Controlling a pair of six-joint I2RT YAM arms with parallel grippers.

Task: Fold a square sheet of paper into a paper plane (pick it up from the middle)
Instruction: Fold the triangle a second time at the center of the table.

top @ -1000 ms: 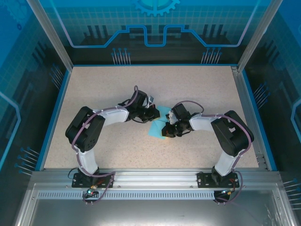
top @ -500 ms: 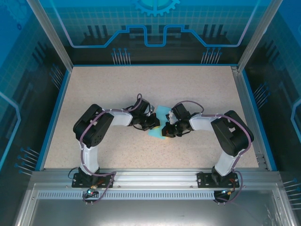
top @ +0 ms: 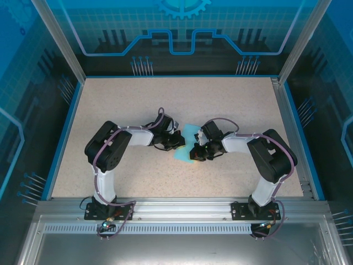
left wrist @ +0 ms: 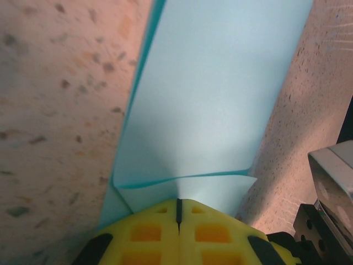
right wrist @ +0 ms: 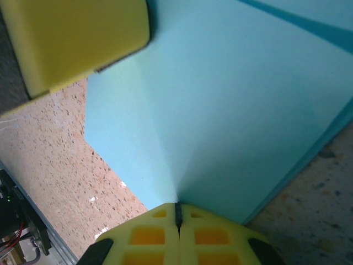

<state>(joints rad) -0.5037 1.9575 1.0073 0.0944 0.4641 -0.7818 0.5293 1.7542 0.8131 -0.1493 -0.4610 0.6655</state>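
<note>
The light-blue square sheet of paper (top: 187, 141) lies on the speckled table between both grippers, at mid-table. My left gripper (top: 177, 142) is shut on its left edge. In the left wrist view the yellow fingertips (left wrist: 178, 201) pinch the paper (left wrist: 220, 94), which is doubled over, with a folded flap edge just ahead of the pads. My right gripper (top: 194, 152) is shut on the opposite edge. The right wrist view has the pads (right wrist: 177, 207) pinched on the sheet (right wrist: 231, 105), which creases outward from the grip. No paper plane shape shows.
The other gripper's yellow finger (right wrist: 71, 38) sits close, on the sheet's far corner. A metal part of the right arm (left wrist: 331, 176) lies at the right of the left wrist view. The speckled table (top: 127, 99) has a blue rim, with glass walls around it.
My left gripper has moved down and slightly nearer, and the left elbow followed. The paper between the grippers now looks narrower. The right arm has barely moved.
</note>
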